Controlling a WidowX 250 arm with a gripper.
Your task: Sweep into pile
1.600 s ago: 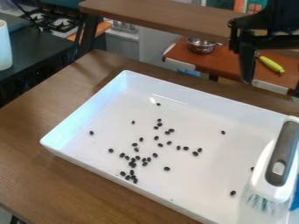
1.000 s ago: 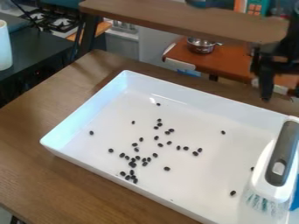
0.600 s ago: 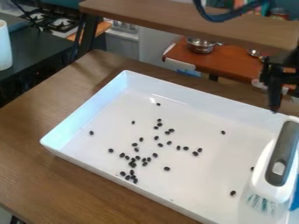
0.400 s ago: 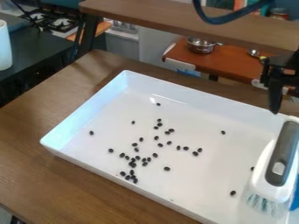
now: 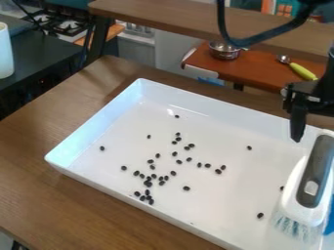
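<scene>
Camera view: a white tray [image 5: 62, 160] lies on the brown wooden counter [image 5: 46, 200], with small dark beans [image 5: 149, 183] scattered across its floor. They lie thickest left of the middle, towards the near side, where several touch; others are spread singly, one well to the left, a few towards the right. The brush [image 5: 314, 180] is at the tray's right side, its grey-and-white handle up and its pale bristles pointing down. The black hand [image 5: 308, 97] hangs at the right, over the tray's far side, near the handle's upper end; whether it is wide or narrow, I cannot tell. Behind, a metal bowl [image 5: 224, 51] and a spoon with a yellow-green handle [image 5: 302, 71] rest on a reddish-brown surface [image 5: 251, 71].
</scene>
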